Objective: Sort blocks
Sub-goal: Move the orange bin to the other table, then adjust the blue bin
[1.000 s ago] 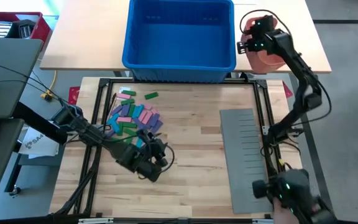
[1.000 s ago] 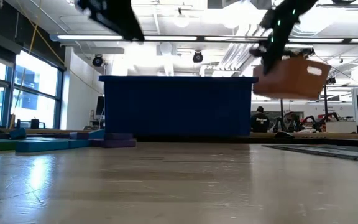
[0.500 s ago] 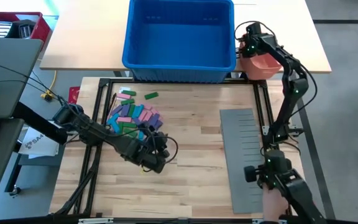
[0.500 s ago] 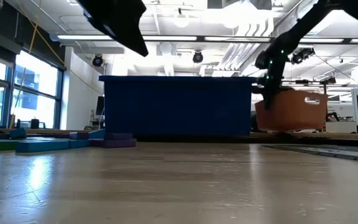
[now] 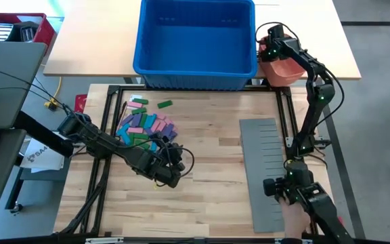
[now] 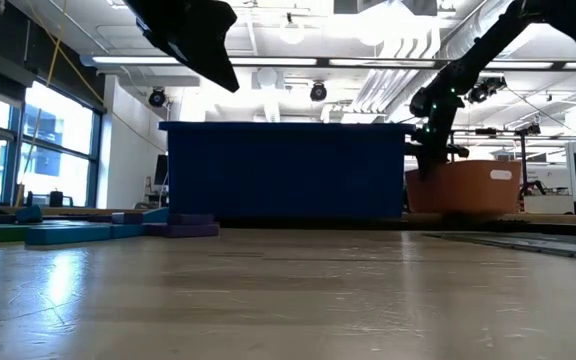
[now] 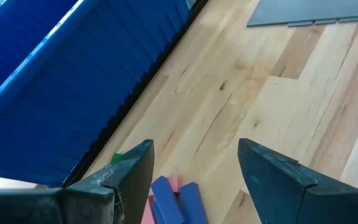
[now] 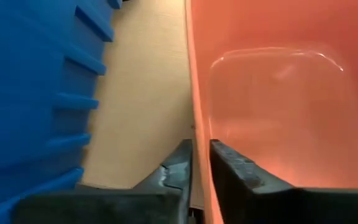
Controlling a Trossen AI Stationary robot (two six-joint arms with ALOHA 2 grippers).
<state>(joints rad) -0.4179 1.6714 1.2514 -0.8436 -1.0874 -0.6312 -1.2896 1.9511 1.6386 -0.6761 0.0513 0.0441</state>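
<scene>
Green, pink, purple, blue blocks [image 5: 146, 126]; blue bin [image 5: 196, 42]; orange-red tray [image 5: 284, 70].

Bright ceiling strip lights [image 6: 268, 62] flood the low view, turning the blue bin [image 6: 286, 170] into a dark silhouette. Glare gleams inside the orange tray [image 8: 278, 112]; the nearest tabletop [image 6: 288, 310] blurs.

Blocks [image 5: 146, 127]: small flat pieces in green, pink, purple and blue, heaped in a loose overlapping pile on the wooden table's left side, near the blue bin's front. One green block [image 5: 164, 104] lies apart on the pile's far edge.
</scene>
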